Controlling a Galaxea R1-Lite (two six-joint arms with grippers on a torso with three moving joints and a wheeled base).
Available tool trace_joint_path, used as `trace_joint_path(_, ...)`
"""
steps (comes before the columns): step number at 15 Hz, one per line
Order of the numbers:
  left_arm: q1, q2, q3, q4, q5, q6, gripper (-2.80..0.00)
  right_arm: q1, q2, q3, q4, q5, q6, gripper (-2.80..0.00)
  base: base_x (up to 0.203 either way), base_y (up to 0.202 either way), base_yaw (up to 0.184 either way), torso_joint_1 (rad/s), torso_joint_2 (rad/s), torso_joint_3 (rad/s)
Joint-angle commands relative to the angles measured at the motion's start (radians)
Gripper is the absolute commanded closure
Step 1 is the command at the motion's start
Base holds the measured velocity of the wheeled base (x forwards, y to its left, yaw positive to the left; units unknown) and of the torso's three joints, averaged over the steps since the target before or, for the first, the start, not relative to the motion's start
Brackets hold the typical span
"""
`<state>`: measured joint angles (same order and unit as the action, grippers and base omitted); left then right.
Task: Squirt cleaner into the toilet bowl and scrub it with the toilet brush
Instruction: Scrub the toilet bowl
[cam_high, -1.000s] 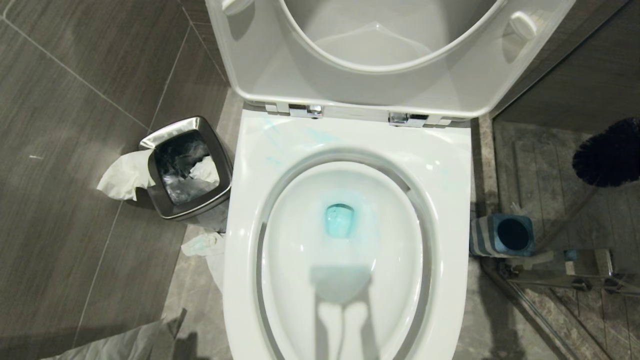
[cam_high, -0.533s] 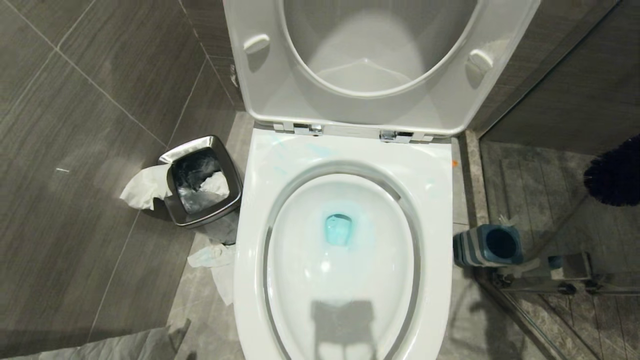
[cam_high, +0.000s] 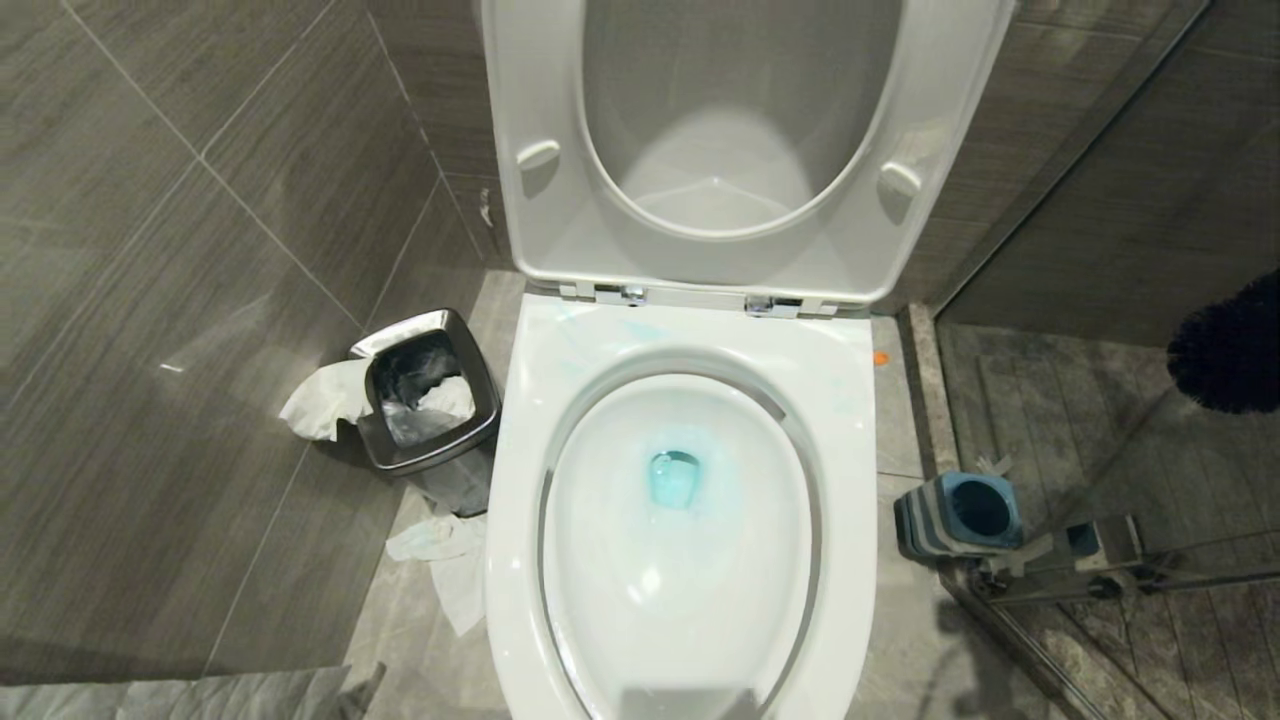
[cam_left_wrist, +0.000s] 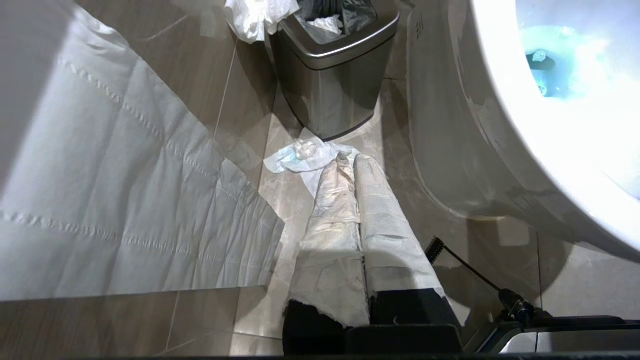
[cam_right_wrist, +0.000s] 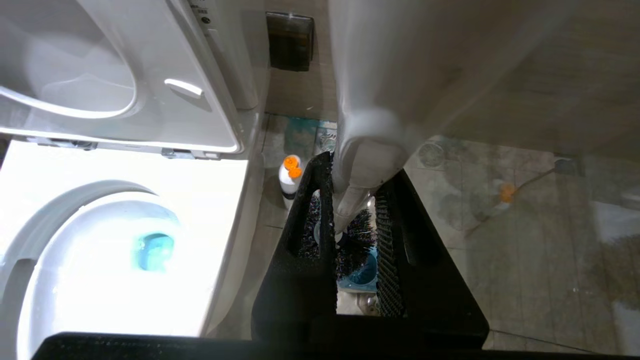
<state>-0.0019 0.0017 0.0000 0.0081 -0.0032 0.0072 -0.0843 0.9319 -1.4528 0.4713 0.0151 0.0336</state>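
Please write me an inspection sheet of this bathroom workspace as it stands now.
Surface: grey tiled floor, paper scraps beside the bin.
Job's things: toilet bowl open, blue water; cleaner standing beside it; toilet brush lifted above its holder.
Clutter: steel bin, tissue over its rim.
Grippers: right gripper shut on the brush handle; left gripper shut, paper-wrapped, well above the floor.
Cables: black lead by the left arm.
Surroundings: grey tiled walls.

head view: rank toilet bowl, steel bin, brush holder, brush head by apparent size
1. toilet bowl
2. steel bin
3/4. brush holder and brush head: look alike; the head is cut off by the frame edge and nearer the camera, so unranked.
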Motion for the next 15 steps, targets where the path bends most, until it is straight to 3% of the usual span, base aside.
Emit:
trace_joint_path(1, 0.000, 0.001, 0.002, 0.000, 0.000, -0.001, 0.00, 0.020, 0.040, -0.004, 0.003, 0.004, 0.000, 0.00, 0.000, 0.000, 0.000, 0.009, 0.00, 0.076)
trace_joint_path(3, 0.000, 0.001, 0.002, 0.001, 0.000, -0.003, 0.00, 0.062, 0.095, -0.036, 0.000, 0.004, 0.003, 0.00, 0.000, 0.000, 0.000, 0.001, 0.00, 0.018)
trace_joint_path(6, 0.000, 0.001, 0.002, 0.000, 0.000, 0.002, 0.00, 0.207, 0.181, -0.090, -0.001, -0.040, 0.008, 0.00, 0.000, 0.000, 0.000, 0.000, 0.00, 0.000)
trace_joint_path(12, 0.000, 0.001, 0.002, 0.000, -0.001, 0.001, 0.00, 0.749, 0.348, -0.120, -0.076, -0.414, 0.025, 0.00, 0.000, 0.000, 0.000, 0.000, 0.00, 0.000)
trace_joint_path(15, 0.000, 0.001, 0.002, 0.000, -0.001, 0.004, 0.00, 0.916, 0.490, -0.195, -0.110, -0.551, 0.028, 0.00, 0.000, 0.000, 0.000, 0.000, 0.00, 0.000)
